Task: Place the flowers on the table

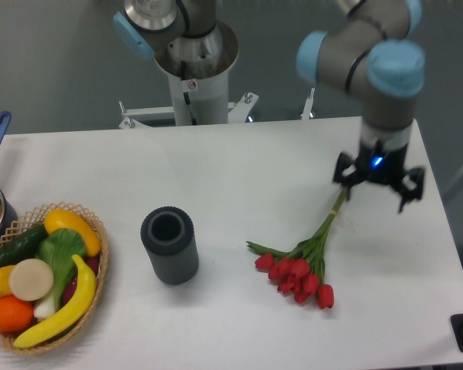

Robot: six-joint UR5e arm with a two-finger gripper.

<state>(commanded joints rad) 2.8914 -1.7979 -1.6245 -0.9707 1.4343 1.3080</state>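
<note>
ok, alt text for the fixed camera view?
Red tulip flowers lie on the white table, released; the open gripper hovers above their stem ends. A dark vase stands at centre, a fruit basket at left.

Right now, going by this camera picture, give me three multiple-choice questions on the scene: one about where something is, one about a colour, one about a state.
1. Where does the bunch of red tulips with green stems lie?
A. in the wicker basket
B. flat on the white rectangular tabletop
C. inside the dark grey ribbed cylinder vase

2. What colour are the arm's joint caps?
A. light blue
B. orange
C. green

3. How is the robot's hand?
A. shut on the tulips
B. open, raised above the stem ends
C. inside the vase

Answers: 1 B, the blooms and stems rest on the tabletop right of the vase. 2 A, the caps show light blue. 3 B, the fingers are spread with nothing between them.
</note>
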